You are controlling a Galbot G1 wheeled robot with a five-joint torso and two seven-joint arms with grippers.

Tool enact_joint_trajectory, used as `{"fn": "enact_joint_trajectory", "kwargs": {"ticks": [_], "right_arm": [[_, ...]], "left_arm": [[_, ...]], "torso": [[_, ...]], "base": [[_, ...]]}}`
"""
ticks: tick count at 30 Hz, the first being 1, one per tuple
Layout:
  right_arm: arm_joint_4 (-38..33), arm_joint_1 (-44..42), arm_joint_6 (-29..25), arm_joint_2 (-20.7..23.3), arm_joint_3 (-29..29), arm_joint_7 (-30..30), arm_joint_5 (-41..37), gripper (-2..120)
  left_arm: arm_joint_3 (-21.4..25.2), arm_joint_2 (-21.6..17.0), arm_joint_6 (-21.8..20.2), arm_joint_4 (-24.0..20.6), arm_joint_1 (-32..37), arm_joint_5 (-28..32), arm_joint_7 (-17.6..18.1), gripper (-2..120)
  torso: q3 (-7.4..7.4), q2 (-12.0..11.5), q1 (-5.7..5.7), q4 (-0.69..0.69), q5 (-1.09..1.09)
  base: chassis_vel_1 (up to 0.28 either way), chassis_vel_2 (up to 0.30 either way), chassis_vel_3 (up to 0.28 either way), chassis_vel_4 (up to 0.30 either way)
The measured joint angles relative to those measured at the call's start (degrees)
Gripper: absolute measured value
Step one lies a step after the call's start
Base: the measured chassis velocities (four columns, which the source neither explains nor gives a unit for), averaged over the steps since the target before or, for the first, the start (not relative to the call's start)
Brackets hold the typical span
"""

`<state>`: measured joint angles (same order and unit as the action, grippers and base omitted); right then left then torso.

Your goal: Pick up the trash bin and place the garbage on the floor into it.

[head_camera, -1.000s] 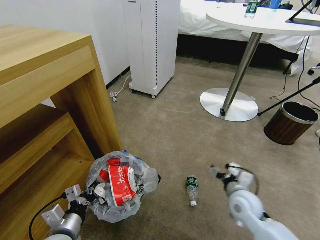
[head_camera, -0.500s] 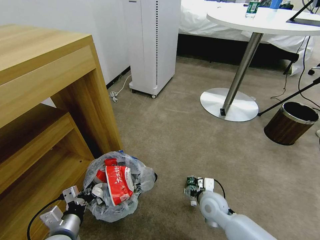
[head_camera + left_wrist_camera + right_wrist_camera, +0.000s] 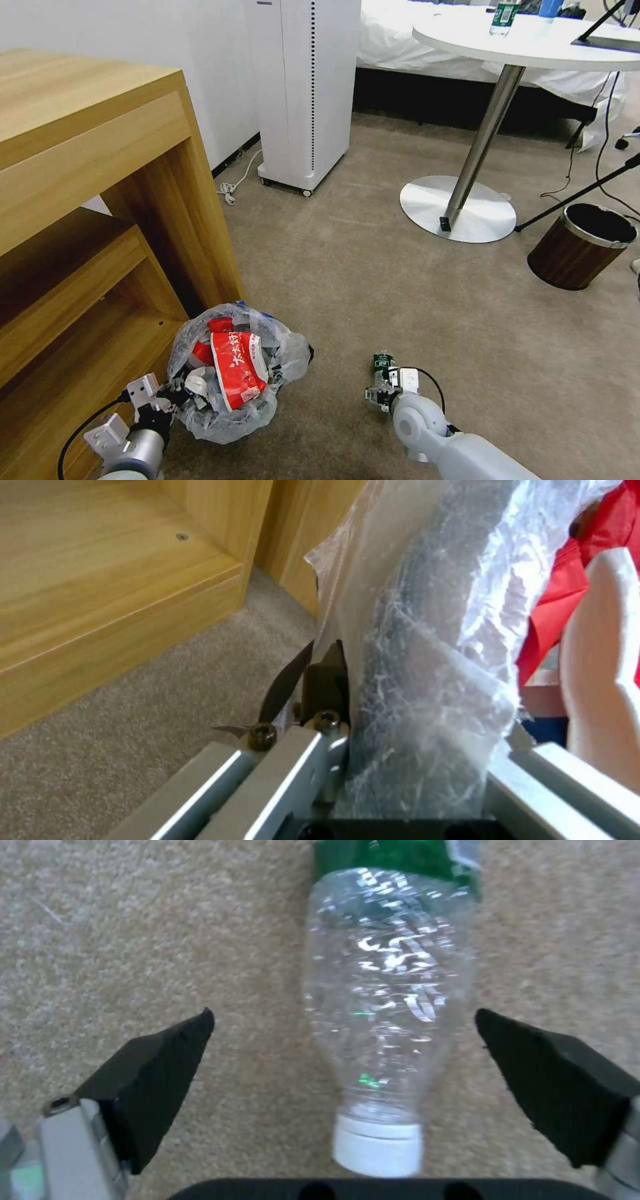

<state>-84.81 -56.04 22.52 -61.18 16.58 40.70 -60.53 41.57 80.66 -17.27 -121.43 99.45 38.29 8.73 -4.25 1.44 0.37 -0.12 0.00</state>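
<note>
Now that our right gripper [image 3: 343, 1065] has dropped, jaws spread, astride the bottle [image 3: 387, 990], we can grasp it while our left gripper [image 3: 400, 760] pinches the trash bin [image 3: 230, 380].

A trash bin [image 3: 233, 383] packed with wrappers [image 3: 235, 367] sits at lower left of the head view beside a wooden shelf unit [image 3: 87, 220], while a bottle [image 3: 382, 363] lies on the carpet [image 3: 373, 287] at lower centre; a table base [image 3: 459, 208] stands upper right.
</note>
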Motion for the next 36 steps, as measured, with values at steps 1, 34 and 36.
{"fn": "enact_joint_trajectory", "kwargs": {"ticks": [1, 34, 36], "right_arm": [[0.00, 0.00, 0.00, 0.00, 0.00, 0.00, 0.00, 99], [-15.04, -5.75, -19.28, 6.83, -6.65, -14.07, 10.17, 13], [-18.84, -5.89, -21.07, 8.02, -7.47, -15.69, 10.05, 13]], "left_arm": [[0.00, 0.00, 0.00, 0.00, 0.00, 0.00, 0.00, 0], [0.27, -1.07, 0.43, 0.76, 0.00, 0.44, -0.02, 0], [0.30, -1.20, 0.43, 0.76, -0.07, 0.46, -0.01, 0]], "torso": [[0.00, 0.00, 0.00, 0.00, 0.00], [0.00, 0.00, 0.00, 0.00, 0.01], [0.00, 0.00, 0.00, 0.00, -0.01]], "base": [[0.000, 0.000, 0.000, 0.000], [0.000, 0.000, 0.000, 0.000], [0.000, 0.000, 0.000, 0.000]]}}
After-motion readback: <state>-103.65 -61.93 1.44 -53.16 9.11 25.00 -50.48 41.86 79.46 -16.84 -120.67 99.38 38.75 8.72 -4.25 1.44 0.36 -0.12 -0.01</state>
